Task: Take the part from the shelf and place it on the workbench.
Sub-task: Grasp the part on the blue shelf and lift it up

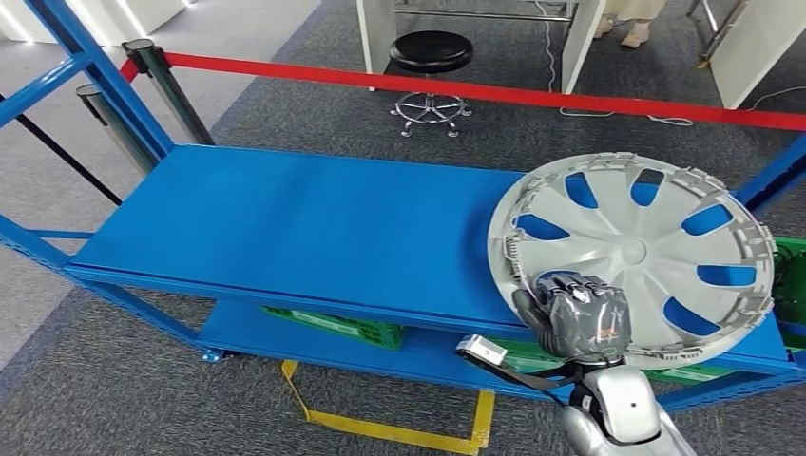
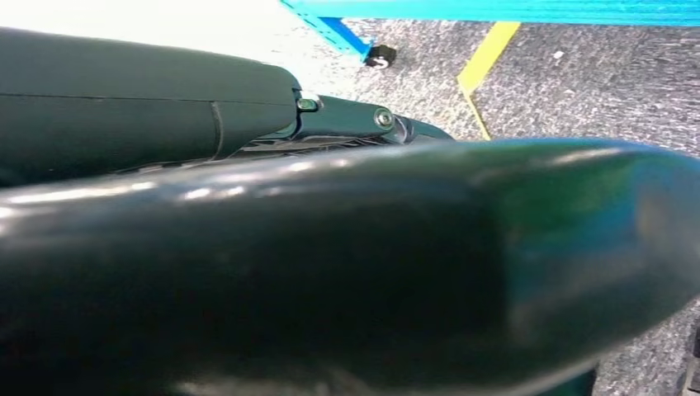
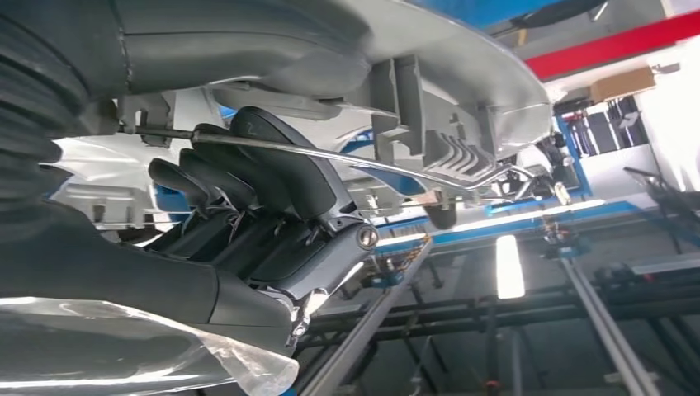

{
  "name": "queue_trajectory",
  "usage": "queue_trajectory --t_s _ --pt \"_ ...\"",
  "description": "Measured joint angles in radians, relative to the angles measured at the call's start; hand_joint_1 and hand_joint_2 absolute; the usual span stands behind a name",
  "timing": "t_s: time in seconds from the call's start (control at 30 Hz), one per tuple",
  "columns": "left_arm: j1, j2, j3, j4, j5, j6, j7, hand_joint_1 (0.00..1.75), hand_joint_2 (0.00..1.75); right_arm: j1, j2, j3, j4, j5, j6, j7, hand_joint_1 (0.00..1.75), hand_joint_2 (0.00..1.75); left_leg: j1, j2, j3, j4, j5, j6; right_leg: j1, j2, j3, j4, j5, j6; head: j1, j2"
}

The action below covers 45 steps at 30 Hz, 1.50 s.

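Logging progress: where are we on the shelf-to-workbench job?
Done: the right hand grips the near rim of the wheel cover, fingers curled under its edge. In hand: the cover sits tilted over the blue shelf, not yet clear of it. Left: carry it off and set it on the workbench.

The right hand (image 1: 582, 318) covers the near rim of the grey wheel cover (image 1: 632, 252), so from the head view its fingertips, tucked under the edge, cannot be seen. The wheel cover hides the right end of the blue shelf (image 1: 314, 228) beneath it, and the shelf board in turn hides most of the green crate (image 1: 337, 326) on the lower level. A person's feet (image 1: 632, 28) are cut off by the top edge. In the right wrist view the cover's rim (image 3: 462, 74) runs out of frame and its ribs are partly masked by the fingers. The yellow floor tape (image 2: 487, 58) is partly blocked by a dark blurred shape.
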Motion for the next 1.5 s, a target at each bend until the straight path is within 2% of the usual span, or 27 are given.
queue_trajectory --t_s 0.07,0.1,0.13,0.17,0.27,0.33,0.4,0.47,0.53,0.6,0.63,0.67,0.7,0.77,0.8,0.83,0.93,0.97,1.03,1.1,1.13,1.17,1.2,1.27,1.33,1.43,1.5 --pt "0.000 0.000 -0.001 0.000 0.000 0.000 0.000 0.00 0.00 0.000 0.000 0.002 0.000 0.000 0.000 0.000 1.75 1.75 0.000 0.000 -0.060 0.130 -0.058 -0.003 0.003 0.000 0.002 0.000 -0.002 -0.007 -0.001 0.000" --pt "0.000 0.000 -0.002 0.000 0.000 0.000 0.000 0.00 0.00 0.000 0.000 0.003 0.000 0.000 0.000 -0.001 1.75 1.75 0.000 0.000 -0.087 0.183 -0.073 -0.003 0.005 0.000 0.002 0.000 -0.003 -0.008 -0.001 0.000" --pt "0.000 0.000 -0.003 0.000 0.000 0.000 0.000 0.00 0.00 0.000 0.000 0.005 0.000 0.000 0.000 -0.001 1.75 1.75 -0.001 0.000 -0.099 0.204 -0.070 0.001 0.007 0.000 0.003 0.000 -0.004 -0.010 -0.001 0.000" --pt "0.000 0.000 -0.004 0.000 -0.001 0.000 0.000 0.00 0.00 0.000 0.000 0.006 0.000 0.000 0.000 -0.001 1.75 1.75 -0.002 0.000 -0.095 0.188 -0.048 0.006 0.009 0.001 0.005 0.000 -0.005 -0.011 -0.001 0.000" --pt "0.000 0.001 -0.006 0.000 -0.003 -0.001 0.000 0.00 0.00 -0.001 0.000 0.012 -0.001 0.002 0.000 -0.001 1.75 1.75 -0.014 0.000 -0.022 0.010 0.052 0.036 0.016 0.002 0.010 0.000 -0.008 -0.012 -0.001 0.000" --pt "0.001 0.003 -0.007 0.000 -0.003 -0.004 -0.002 0.00 0.00 -0.001 0.000 0.019 -0.001 0.004 0.000 -0.003 1.75 1.75 -0.022 0.000 0.006 -0.059 0.067 0.048 0.017 0.002 0.007 0.000 -0.008 -0.008 0.000 0.000" --pt "0.001 0.003 -0.007 0.000 -0.002 -0.008 -0.005 0.00 0.00 -0.003 -0.001 0.027 -0.004 0.007 0.000 -0.006 1.75 1.75 -0.022 0.000 0.011 -0.075 0.065 0.048 0.016 0.000 0.006 -0.003 -0.007 0.001 -0.001 0.000" --pt "0.001 0.002 -0.007 0.000 -0.002 -0.007 -0.012 0.00 0.87 -0.006 -0.004 0.035 -0.009 0.007 -0.001 -0.008 1.75 1.75 -0.017 0.000 0.017 -0.090 0.071 0.049 0.016 -0.001 -0.003 0.011 -0.024 0.010 0.000 0.000" --pt "0.001 0.000 -0.007 0.000 -0.002 0.001 -0.030 0.00 1.75 -0.009 -0.008 0.041 -0.011 0.005 -0.001 -0.009 1.75 1.75 -0.012 0.001 0.022 -0.099 0.076 0.050 0.014 0.000 -0.044 0.095 -0.076 0.017 0.002 0.000" --pt "0.001 0.000 -0.006 0.000 -0.001 0.009 -0.049 0.00 1.75 -0.010 -0.012 0.048 -0.012 0.003 -0.001 -0.012 1.75 1.75 -0.012 0.001 0.022 -0.099 0.075 0.051 0.013 0.000 -0.101 0.216 -0.123 0.024 0.002 0.000" --pt "0.001 -0.001 -0.005 0.000 -0.001 0.011 -0.053 0.00 1.75 -0.009 -0.015 0.051 -0.013 0.002 -0.001 -0.013 1.75 1.75 -0.011 0.001 0.022 -0.098 0.075 0.051 0.011 0.000 -0.117 0.247 -0.124 0.028 0.001 0.000" --pt "0.001 -0.001 -0.004 0.000 0.000 0.011 -0.056 0.00 1.75 -0.009 -0.017 0.054 -0.015 0.000 -0.001 -0.015 1.75 1.75 -0.010 0.001 0.023 -0.097 0.074 0.051 0.010 -0.001 -0.117 0.242 -0.107 0.032 0.002 0.000" --pt "0.001 -0.001 -0.004 0.000 0.002 0.010 -0.056 0.00 1.75 -0.009 -0.019 0.057 -0.017 -0.004 -0.001 -0.016 1.75 1.75 -0.009 0.000 0.023 -0.096 0.073 0.049 0.008 -0.001 -0.098 0.201 -0.076 0.035 0.002 0.000" --pt "0.001 -0.001 -0.001 0.000 0.005 0.011 -0.047 0.00 1.75 -0.010 -0.024 0.063 -0.023 -0.015 0.000 -0.019 1.75 1.75 -0.008 -0.001 0.022 -0.086 0.066 0.039 0.004 -0.002 -0.037 0.077 -0.019 0.039 0.003 0.000" --pt "0.001 -0.001 0.001 0.000 0.004 0.011 -0.039 0.00 1.75 -0.010 -0.026 0.066 -0.026 -0.021 0.000 -0.021 1.75 1.75 -0.009 -0.001 0.018 -0.080 0.064 0.034 0.004 -0.001 -0.014 0.033 -0.007 0.036 0.004 0.000" --pt "0.001 0.000 0.003 0.000 0.003 0.012 -0.031 0.00 1.75 -0.008 -0.027 0.070 -0.029 -0.025 0.000 -0.025 1.75 1.75 -0.011 -0.001 0.015 -0.075 0.062 0.029 0.004 0.000 -0.003 0.011 -0.006 0.031 0.004 0.000" --pt "0.002 0.006 0.015 0.000 0.008 0.017 -0.025 0.00 1.75 -0.001 -0.033 0.080 -0.038 -0.032 0.000 -0.035 1.75 1.75 -0.012 0.000 0.011 -0.067 0.059 0.018 0.005 0.002 -0.001 0.008 -0.009 0.012 0.003 0.000" --pt "0.002 0.007 0.021 0.000 0.012 0.021 -0.027 0.00 1.75 0.002 -0.036 0.081 -0.041 -0.033 0.000 -0.037 1.75 1.75 -0.011 0.000 0.007 -0.053 0.047 0.013 0.004 0.001 0.001 0.007 -0.007 0.005 0.001 0.000" --pt "0.001 0.011 0.032 0.000 0.020 0.023 -0.034 0.00 1.75 0.004 -0.040 0.085 -0.047 -0.035 0.000 -0.039 1.75 1.75 -0.008 0.000 -0.023 0.029 -0.009 0.004 0.003 -0.002 0.003 0.006 -0.004 -0.004 -0.001 0.000" --pt "-0.001 0.013 0.044 0.000 0.028 0.020 -0.039 0.00 1.75 0.006 -0.043 0.088 -0.050 -0.035 0.000 -0.040 1.75 1.75 -0.006 0.000 -0.067 0.155 -0.075 -0.001 0.006 -0.003 0.003 0.007 -0.002 -0.008 -0.002 0.000" --pt "-0.002 0.014 0.049 0.000 0.030 0.019 -0.040 0.00 1.75 0.006 -0.045 0.090 -0.050 -0.036 0.000 -0.041 1.75 1.75 -0.006 0.000 -0.078 0.196 -0.090 0.000 0.007 -0.003 0.002 0.007 -0.001 -0.009 -0.002 0.000" --pt "-0.003 0.014 0.052 0.000 0.031 0.018 -0.040 0.00 1.75 0.007 -0.047 0.092 -0.050 -0.036 0.000 -0.042 1.75 1.75 -0.006 0.000 -0.073 0.202 -0.084 0.003 0.009 -0.003 0.002 0.007 -0.001 -0.009 -0.002 0.000" --pt "-0.003 0.014 0.054 0.000 0.031 0.016 -0.040 0.00 1.75 0.007 -0.048 0.094 -0.050 -0.036 0.000 -0.042 1.75 1.75 -0.006 0.000 -0.050 0.167 -0.059 0.008 0.010 -0.002 0.002 0.007 0.000 -0.010 -0.002 0.000" --pt "-0.002 0.015 0.060 0.000 0.031 0.013 -0.039 0.00 1.75 0.007 -0.050 0.097 -0.050 -0.038 0.001 -0.043 1.75 1.75 -0.011 -0.001 0.018 0.041 0.002 0.025 0.014 0.000 0.002 0.007 0.002 -0.011 -0.002 0.000" --pt "-0.001 0.017 0.065 0.000 0.031 0.010 -0.039 0.00 1.75 0.008 -0.051 0.098 -0.050 -0.039 0.001 -0.043 1.75 1.75 -0.017 -0.003 0.057 -0.045 0.030 0.037 0.014 0.000 -0.003 0.008 0.007 -0.005 -0.001 0.000" --pt "-0.004 0.017 0.070 -0.001 0.032 0.009 -0.039 0.00 1.75 0.008 -0.053 0.099 -0.051 -0.039 0.002 -0.043 1.75 1.75 -0.019 -0.001 0.060 -0.074 0.037 0.040 0.013 -0.003 -0.012 0.008 0.015 0.010 -0.001 0.000" --pt "-0.007 0.015 0.073 -0.002 0.031 0.008 -0.039 0.00 1.75 0.009 -0.056 0.101 -0.052 -0.040 0.002 -0.043 1.75 1.75 -0.013 0.002 0.057 -0.092 0.050 0.047 0.014 -0.002 -0.027 0.033 -0.018 0.020 0.002 0.000"
